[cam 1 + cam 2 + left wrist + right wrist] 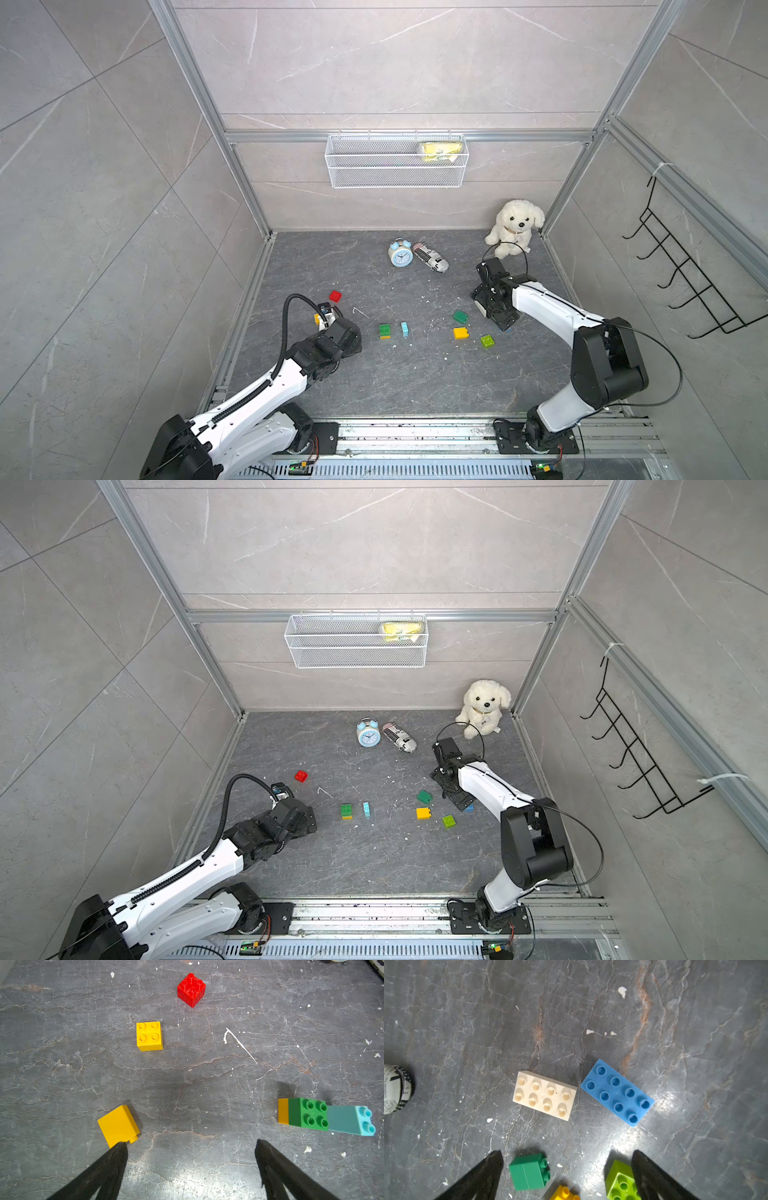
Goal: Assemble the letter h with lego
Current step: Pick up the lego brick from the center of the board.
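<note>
**Lego bricks lie loose on table as two arms hang over them, jaws wide**

On the left arm (257, 395), low over the dark stone table (395, 382), the left jaws are spread wide and hold nothing. A yellow brick on its side (118, 1125) lies right at the tip of one finger (112, 1161); whether the two touch cannot be told. Ahead of the left jaws sits a second yellow brick (149, 1035), studs up. Farther ahead is a red brick (191, 989), and each of these stands alone.

Off to the opposite finger's side, a green brick stacked on a yellow one (384, 330) stands near a light blue brick (404, 328). Both top views show these two apart, in the open ground between the two arms.

On the right arm (548, 305), the right jaws are also wide and empty. In the right wrist view a dark green brick (529, 1172) lies on its side between the spread fingers, nearer one of them. A lime green brick (618, 1180) sits studs up just beside the other finger (652, 1180) and is partly hidden by it. A third yellow brick (564, 1193) lies between the two greens.

Ahead of the right jaws, a white eight-stud brick (545, 1095) and a blue eight-stud brick (616, 1092) lie flat with their corners nearly meeting. Well beyond both sets of jaws, toward the back wall, are an alarm clock (400, 253), a printed roll (431, 257) and a white plush dog (515, 226).
</note>
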`<move>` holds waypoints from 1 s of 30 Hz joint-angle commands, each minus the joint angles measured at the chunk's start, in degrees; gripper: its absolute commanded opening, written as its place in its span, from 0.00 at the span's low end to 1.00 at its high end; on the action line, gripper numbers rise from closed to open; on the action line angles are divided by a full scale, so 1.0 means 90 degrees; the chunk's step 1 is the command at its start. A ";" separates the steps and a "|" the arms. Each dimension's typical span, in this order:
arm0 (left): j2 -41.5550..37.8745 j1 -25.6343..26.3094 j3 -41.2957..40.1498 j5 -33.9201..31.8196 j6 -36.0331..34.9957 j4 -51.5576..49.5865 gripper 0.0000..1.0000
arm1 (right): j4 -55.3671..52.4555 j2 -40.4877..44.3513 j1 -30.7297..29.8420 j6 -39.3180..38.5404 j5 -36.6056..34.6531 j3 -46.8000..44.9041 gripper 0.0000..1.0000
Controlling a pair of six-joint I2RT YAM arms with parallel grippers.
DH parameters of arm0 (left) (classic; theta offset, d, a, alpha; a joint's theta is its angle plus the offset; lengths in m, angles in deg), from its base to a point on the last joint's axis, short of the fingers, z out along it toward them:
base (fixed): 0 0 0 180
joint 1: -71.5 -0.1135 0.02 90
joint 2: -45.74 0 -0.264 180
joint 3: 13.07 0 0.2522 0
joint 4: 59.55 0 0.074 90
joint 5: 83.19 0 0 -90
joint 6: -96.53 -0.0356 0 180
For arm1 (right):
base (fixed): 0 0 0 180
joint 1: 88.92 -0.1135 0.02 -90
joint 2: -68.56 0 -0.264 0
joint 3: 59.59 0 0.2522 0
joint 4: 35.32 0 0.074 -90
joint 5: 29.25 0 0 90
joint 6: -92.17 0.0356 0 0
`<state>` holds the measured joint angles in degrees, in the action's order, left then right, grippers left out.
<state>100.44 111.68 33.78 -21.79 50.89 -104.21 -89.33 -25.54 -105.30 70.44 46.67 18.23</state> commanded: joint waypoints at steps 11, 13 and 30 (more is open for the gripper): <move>-0.0081 0.0008 0.0055 0.0482 -0.0104 0.0025 1.00 | -0.0845 -0.1628 -0.0035 0.0687 -0.0052 0.1506 1.00; -0.0081 0.0008 0.0056 0.0513 -0.0122 0.0025 1.00 | -0.0843 -0.1750 -0.0035 0.0739 -0.0090 0.1586 1.00; -0.0082 0.0008 0.0055 0.0612 -0.0144 0.0073 1.00 | -0.0848 -0.2473 0.0109 0.0657 -0.0246 0.1975 0.93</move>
<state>99.83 111.68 33.78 -16.56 50.84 -104.10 -95.01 -46.24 -104.45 76.12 46.38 34.27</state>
